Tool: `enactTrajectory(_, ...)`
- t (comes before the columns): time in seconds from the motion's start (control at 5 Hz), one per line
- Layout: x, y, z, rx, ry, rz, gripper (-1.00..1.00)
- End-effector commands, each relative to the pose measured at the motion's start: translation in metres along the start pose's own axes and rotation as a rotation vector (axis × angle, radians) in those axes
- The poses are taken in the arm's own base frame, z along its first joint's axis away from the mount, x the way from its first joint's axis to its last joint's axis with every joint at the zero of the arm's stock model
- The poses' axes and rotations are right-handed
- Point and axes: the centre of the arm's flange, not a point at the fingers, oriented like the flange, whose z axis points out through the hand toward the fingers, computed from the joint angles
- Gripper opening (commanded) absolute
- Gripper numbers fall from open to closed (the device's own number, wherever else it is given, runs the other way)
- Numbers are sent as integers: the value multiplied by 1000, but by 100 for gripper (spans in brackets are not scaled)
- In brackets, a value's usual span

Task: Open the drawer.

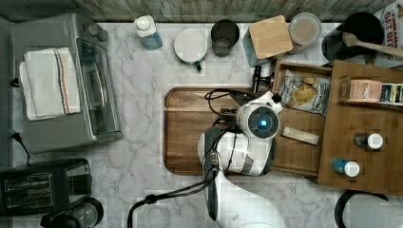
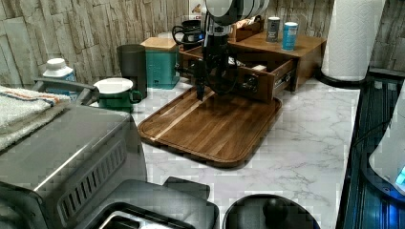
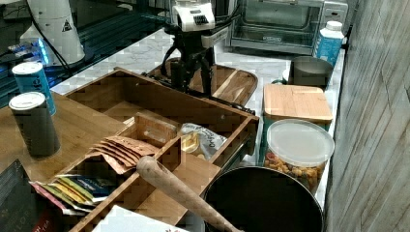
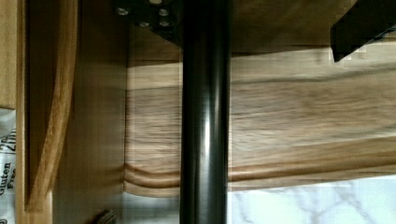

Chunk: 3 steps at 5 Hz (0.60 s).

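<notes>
The drawer (image 1: 297,153) is a wide brown wooden tray that stands pulled out from its cabinet (image 1: 361,123) toward the top view's left, over the edge of a dark cutting board (image 1: 190,133). Inside lie a snack bag (image 1: 304,92) and a pale bar (image 1: 299,135). Its black bar handle (image 4: 205,140) runs straight through the wrist view. My gripper (image 2: 210,88) hangs at the drawer front (image 2: 253,83), open, with its fingers astride the handle. One dark fingertip (image 4: 364,28) stands well apart from the bar. In the right view my gripper (image 3: 193,79) shows both fingers spread.
A toaster oven (image 1: 71,80) with a folded towel and a black toaster (image 1: 43,185) fill the top view's left. A mug (image 1: 190,46), a dark cup (image 1: 225,35) and a wooden-lidded box (image 1: 268,38) line the back. Two cans (image 1: 368,141) top the cabinet. A paper towel roll (image 2: 353,38) stands beside it.
</notes>
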Motion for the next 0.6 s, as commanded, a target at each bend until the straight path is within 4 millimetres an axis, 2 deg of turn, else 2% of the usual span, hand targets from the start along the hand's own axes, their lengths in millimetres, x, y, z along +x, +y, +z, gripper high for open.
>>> enactTrajectory(0.2, 15, -164, -41, 72, 90, -61, 100)
enactTrajectory(0.4, 13, -179, -51, 39, 144, -88, 100)
enactTrajectory(0.6, 13, -179, -51, 39, 144, -88, 100)
